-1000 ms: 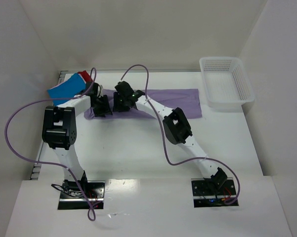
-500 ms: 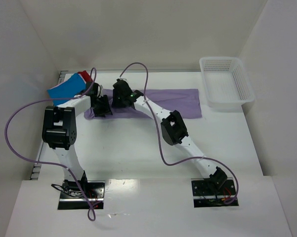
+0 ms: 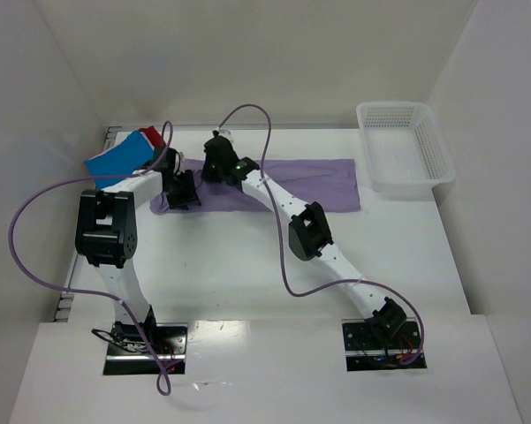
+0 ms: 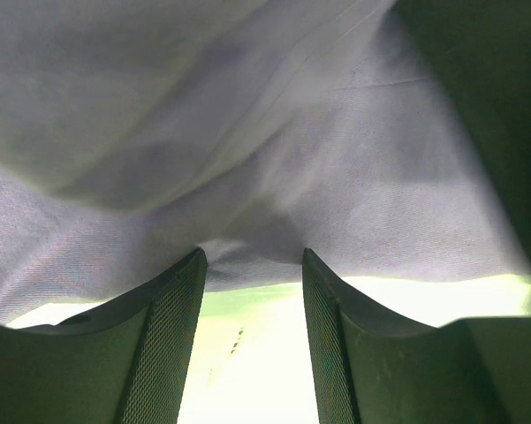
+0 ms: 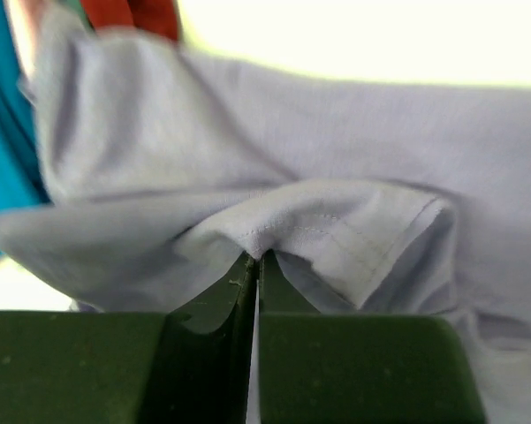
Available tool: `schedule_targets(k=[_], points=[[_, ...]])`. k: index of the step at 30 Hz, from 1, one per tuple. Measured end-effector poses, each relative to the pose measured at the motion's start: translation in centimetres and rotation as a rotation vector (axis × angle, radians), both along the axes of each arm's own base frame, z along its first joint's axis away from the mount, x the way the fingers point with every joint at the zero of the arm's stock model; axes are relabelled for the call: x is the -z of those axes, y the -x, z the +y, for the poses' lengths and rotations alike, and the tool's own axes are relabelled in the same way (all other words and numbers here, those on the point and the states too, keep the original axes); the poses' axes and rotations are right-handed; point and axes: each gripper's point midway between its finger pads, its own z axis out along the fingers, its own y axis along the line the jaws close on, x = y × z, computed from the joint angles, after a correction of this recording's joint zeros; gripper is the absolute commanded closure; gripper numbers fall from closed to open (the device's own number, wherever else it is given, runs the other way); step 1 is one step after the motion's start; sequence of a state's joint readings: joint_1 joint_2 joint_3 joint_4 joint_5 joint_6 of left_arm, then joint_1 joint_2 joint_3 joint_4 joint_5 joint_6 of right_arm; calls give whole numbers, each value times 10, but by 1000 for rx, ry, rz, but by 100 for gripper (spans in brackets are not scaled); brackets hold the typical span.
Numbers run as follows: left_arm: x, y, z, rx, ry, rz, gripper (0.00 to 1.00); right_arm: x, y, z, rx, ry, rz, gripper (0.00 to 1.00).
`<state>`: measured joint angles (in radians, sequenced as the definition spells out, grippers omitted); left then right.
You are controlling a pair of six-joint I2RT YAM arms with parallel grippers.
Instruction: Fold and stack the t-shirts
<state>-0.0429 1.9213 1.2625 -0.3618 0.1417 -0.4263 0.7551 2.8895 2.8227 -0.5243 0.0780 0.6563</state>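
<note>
A large lavender t-shirt (image 3: 309, 181) lies spread across the far part of the table. My right gripper (image 3: 216, 164) is over its left part, shut on a pinched fold of the hemmed edge (image 5: 258, 256). Beside it, my left gripper (image 3: 182, 190) sits at the shirt's left end. Its jaws stand open (image 4: 252, 265), the fingertips (image 4: 194, 265) touch the draped lavender cloth (image 4: 292, 132), and nothing is between them. A folded blue t-shirt (image 3: 115, 161) with a red t-shirt (image 3: 150, 136) behind it lies at the far left; both show in the right wrist view, blue (image 5: 4, 132) and red (image 5: 132, 13).
A white mesh basket (image 3: 393, 107) stands at the far right, next to the shirt's right end. White walls close in the table at the back and both sides. Purple cables loop over both arms.
My right gripper has closed on the lavender shirt's edge after moving slightly left and farther back. The left gripper has stayed put and open.
</note>
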Motion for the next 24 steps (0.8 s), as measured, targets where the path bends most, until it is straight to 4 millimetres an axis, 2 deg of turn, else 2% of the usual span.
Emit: schedule_targets(k=[4,7,11,12,14,18,19,20,24], points=[[0,0,0,0,0,0,43,-24,-21,-8,35,-43,-58,89],[0,0,0,0,-1,0,43,-38,-36,-16,57,-79,-89,76],[0,0,0,0,-1,0,43,-45,-50,-23,77,-109,-116,49],[0,0,0,0,-1,0,43,-45,-52,-25,79,-111,-119,38],[0,0,0,0,-1,0,43,-43,-54,-25,77,-115,-119,35],[0,0,0,0,-1,-1,43,-44,-52,-23,59,-124,-117,35],[0,0,0,0,-1,-1,43,-46,-51,-23,50,-129,-115,42],[0,0,0,0,-2,-1,43,-50,-50,-23,39,-134,-115,44],[0,0,1,-1,-3,0,43,-60,-39,-18,-19,-160,-92,45]])
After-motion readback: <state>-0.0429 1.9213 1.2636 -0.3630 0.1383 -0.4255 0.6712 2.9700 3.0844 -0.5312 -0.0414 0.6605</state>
